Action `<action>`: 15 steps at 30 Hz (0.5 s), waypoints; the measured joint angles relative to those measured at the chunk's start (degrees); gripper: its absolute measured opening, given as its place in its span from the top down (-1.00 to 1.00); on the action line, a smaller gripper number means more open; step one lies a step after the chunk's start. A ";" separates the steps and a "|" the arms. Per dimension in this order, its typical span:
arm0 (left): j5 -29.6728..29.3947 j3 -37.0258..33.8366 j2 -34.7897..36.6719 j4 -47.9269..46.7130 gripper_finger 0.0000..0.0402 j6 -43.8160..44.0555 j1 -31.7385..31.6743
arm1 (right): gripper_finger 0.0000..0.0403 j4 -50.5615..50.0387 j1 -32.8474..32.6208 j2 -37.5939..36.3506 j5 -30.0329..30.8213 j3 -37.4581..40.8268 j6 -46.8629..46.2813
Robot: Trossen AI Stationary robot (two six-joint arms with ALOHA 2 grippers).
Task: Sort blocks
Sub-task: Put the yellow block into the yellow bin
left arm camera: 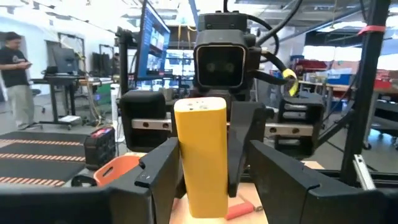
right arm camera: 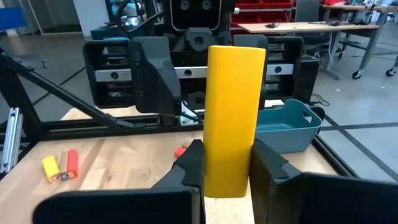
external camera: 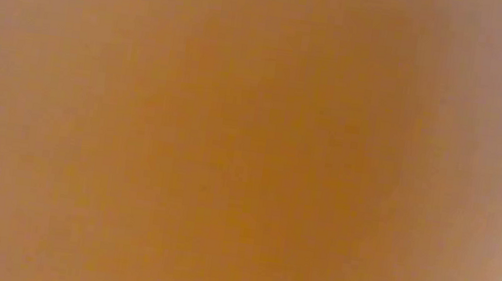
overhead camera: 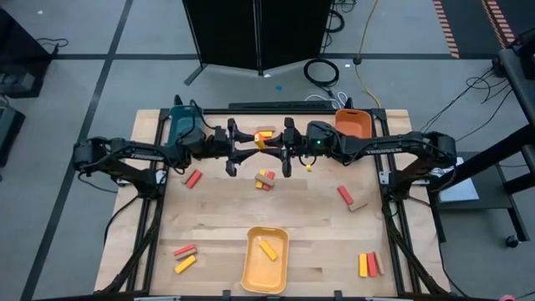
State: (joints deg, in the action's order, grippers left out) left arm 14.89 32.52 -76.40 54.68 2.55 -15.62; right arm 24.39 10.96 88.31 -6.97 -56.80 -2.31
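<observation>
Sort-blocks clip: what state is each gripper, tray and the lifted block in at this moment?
Right gripper: shut on the yellow block.
Yellow block: upright, lifted above the table.
Left gripper: open, fingers either side of that block.
Yellow tray: holds one yellow bar.
Teal tray: partly hidden by the left arm.
Orange tray: nothing visible inside.

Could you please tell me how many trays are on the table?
3. The teal tray sits top-left in the high view, the orange tray top-right, and the yellow tray bottom-centre. No others appear hidden.
</observation>
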 joint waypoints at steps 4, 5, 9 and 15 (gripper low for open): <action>-0.65 0.85 -0.35 -0.32 0.07 -0.04 -0.13 | 0.82 1.36 0.02 0.64 1.50 0.00 0.01; -0.83 1.00 -0.35 -0.35 0.07 -0.08 -0.12 | 0.82 1.49 0.07 0.64 1.55 0.00 0.07; -0.96 1.01 -0.35 -0.19 0.07 -0.39 -0.15 | 0.82 1.55 0.17 0.63 2.15 0.00 0.06; -1.48 1.01 -0.35 0.06 0.20 -0.46 -0.15 | 0.82 1.61 0.22 0.62 2.17 0.00 0.22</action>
State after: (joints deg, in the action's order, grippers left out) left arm 13.41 33.54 -76.75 54.75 2.09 -15.77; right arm 26.00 11.18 88.92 -4.80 -56.80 -2.09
